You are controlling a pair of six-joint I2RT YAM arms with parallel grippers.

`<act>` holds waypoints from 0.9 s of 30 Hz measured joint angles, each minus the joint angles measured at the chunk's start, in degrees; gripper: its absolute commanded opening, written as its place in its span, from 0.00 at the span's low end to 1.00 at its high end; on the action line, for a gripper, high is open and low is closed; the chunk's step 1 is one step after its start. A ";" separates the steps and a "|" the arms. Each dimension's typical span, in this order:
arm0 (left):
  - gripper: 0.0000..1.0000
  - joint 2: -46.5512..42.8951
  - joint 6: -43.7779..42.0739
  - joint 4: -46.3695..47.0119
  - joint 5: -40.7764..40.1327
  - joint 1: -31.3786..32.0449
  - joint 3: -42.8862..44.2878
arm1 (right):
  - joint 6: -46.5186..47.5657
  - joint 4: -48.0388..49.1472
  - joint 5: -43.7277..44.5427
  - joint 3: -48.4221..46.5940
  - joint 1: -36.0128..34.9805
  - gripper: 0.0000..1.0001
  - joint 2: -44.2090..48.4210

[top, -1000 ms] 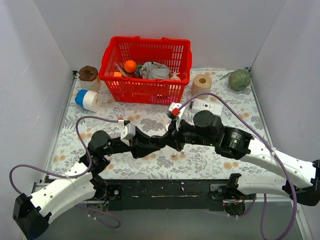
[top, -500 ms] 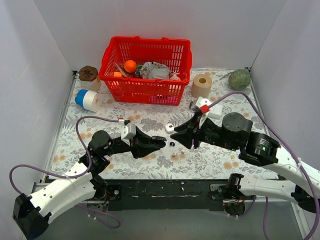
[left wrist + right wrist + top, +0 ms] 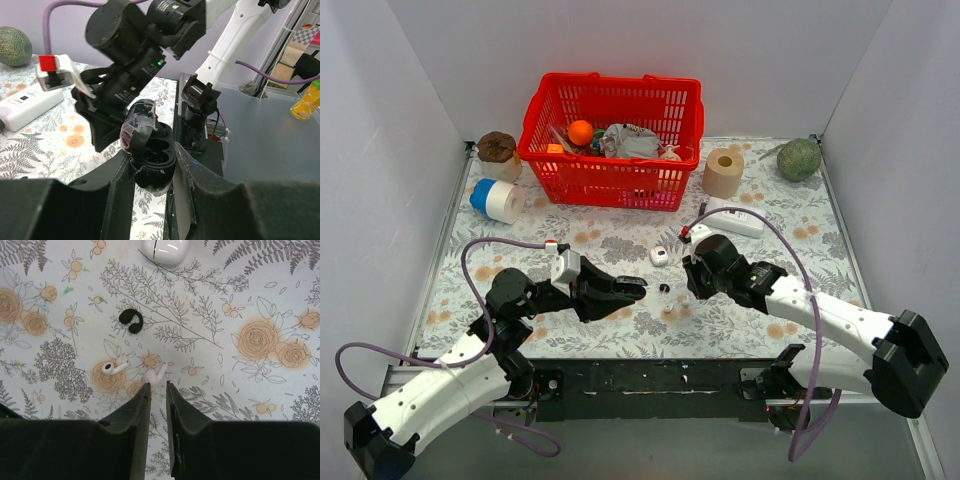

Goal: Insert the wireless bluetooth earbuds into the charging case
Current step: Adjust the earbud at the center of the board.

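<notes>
**Earbuds loose on the table, charging case held open**

Two white earbuds (image 3: 114, 368) lie side by side on the table (image 3: 240, 300), just past the tips of the right end effector (image 3: 157, 386). Its fingers stand slightly apart, pinching nothing. A black earbud (image 3: 130, 321) lies a little farther on, just beside the charging case (image 3: 155, 147).

The white ones are glossy with short stems; the black one is a dull, curled bean shape. The charging case is glossy black and rounded, its lid hinged up over two wells. The left end effector (image 3: 152, 167) pinches it by its sides. A smooth white case (image 3: 161, 249) lies beyond, on the flower-printed table.

A second ago the right end effector was up against the charging case; now it has drawn off and points down at the table.
</notes>
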State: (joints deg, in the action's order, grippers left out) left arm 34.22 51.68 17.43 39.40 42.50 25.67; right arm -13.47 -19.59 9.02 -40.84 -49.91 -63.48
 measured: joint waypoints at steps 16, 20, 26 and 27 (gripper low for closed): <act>0.00 -0.28 0.02 -1.53 0.00 0.00 -1.31 | 0.33 14.34 -7.26 0.02 6.91 0.01 -19.47; 0.00 -0.31 -0.35 -1.84 0.02 0.00 -1.62 | 0.24 15.72 -9.11 -0.20 6.88 0.01 -21.40; 0.00 -0.33 -0.52 -2.01 0.02 0.00 -1.64 | 0.11 18.40 -11.13 -1.11 6.88 0.01 -23.89; 0.00 -0.37 -0.52 -2.01 0.00 0.00 -1.64 | 0.11 18.69 -11.43 -1.16 6.88 0.01 -24.22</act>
State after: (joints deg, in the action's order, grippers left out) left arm 33.85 51.16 15.42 39.40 42.50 24.03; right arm -13.37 -0.91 -2.42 -42.00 -43.03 -87.70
